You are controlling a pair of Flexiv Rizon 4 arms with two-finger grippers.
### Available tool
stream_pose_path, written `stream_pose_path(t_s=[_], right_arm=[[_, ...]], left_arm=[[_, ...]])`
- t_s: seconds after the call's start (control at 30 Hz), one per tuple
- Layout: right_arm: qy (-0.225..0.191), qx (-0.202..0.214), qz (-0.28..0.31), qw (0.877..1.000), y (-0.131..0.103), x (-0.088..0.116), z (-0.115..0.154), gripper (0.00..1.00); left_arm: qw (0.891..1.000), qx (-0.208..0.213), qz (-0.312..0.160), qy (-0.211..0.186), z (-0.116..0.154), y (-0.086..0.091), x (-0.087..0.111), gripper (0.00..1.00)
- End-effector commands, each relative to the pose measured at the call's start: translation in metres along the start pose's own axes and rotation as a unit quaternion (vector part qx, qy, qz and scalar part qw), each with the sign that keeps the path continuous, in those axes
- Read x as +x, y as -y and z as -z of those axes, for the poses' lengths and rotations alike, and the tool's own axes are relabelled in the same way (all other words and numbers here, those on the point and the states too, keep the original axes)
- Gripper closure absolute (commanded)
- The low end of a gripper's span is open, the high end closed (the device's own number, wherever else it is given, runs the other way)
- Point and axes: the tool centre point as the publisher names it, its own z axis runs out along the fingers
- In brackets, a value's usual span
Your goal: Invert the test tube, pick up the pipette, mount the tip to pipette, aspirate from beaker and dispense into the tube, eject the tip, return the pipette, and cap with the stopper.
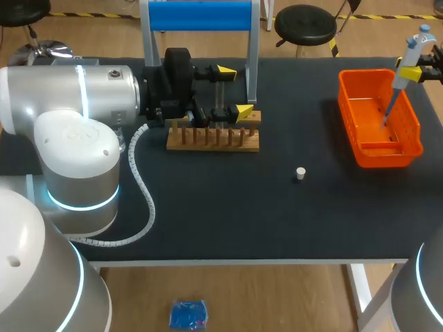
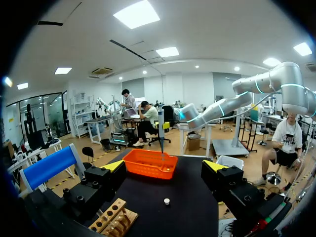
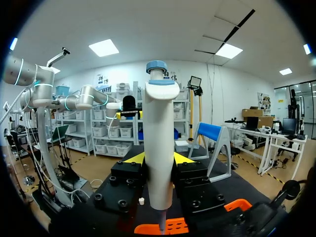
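Hanging upright in the right jaws, the pipette (image 3: 160, 148) was clamped from both sides at its white body. A yellow fingertip (image 3: 136, 158) pressed against either flank, and the blue plunger cap stood above them. In the head view the pipette sat over the far right corner of the worktop (image 1: 208, 207), slightly tilted. Its thin lower end pointed down into the orange basket (image 1: 346, 111); whether that end touched the basket's floor could not be told. The basket lay on the right side of the worktop. A small white stopper (image 1: 300, 173) stood alone on the dark surface, between the basket and a wooden rack (image 1: 213, 140) and apart from both. The left jaws were open, their yellow fingertips (image 2: 114, 165) spread wide. They were held well above the rack and a little to its near side, pointing toward the basket, and the left wrist view showed the stopper and the basket ahead through the gap. The left arm (image 1: 76, 111) came in from the left edge. A blue-topped stand (image 1: 201, 15) stood at the far edge of the worktop, behind the rack.
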Motion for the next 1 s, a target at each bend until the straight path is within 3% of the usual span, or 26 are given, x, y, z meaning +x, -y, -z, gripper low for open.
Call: stream_pose_path(t_s=[0.03,0.47,0.53,0.83,0.9,1.0], right_arm=[[-0.003,0.0,0.0,1.0,0.0,-0.002,0.002,1.0],[-0.003,0.0,0.0,1.0,0.0,-0.002,0.002,1.0],[-0.003,0.0,0.0,1.0,0.0,-0.002,0.002,1.0],[-0.003,0.0,0.0,1.0,0.0,-0.002,0.002,1.0],[-0.003,0.0,0.0,1.0,0.0,-0.002,0.002,1.0],[-0.003,0.0,0.0,1.0,0.0,-0.002,0.002,1.0]], left_arm=[[1.0,0.0,0.001,0.0,0.001,0.0,0.001,0.0],[1.0,0.0,0.001,0.0,0.001,0.0,0.001,0.0],[1.0,-0.014,0.0,0.002,-0.006,0.01,0.002,0.0],[0.998,-0.043,-0.017,-0.037,-0.077,0.058,-0.006,0.0],[0.996,-0.076,-0.021,-0.047,-0.096,0.068,-0.01,0.0],[0.995,-0.072,-0.028,-0.062,-0.125,0.08,-0.014,0.0]])
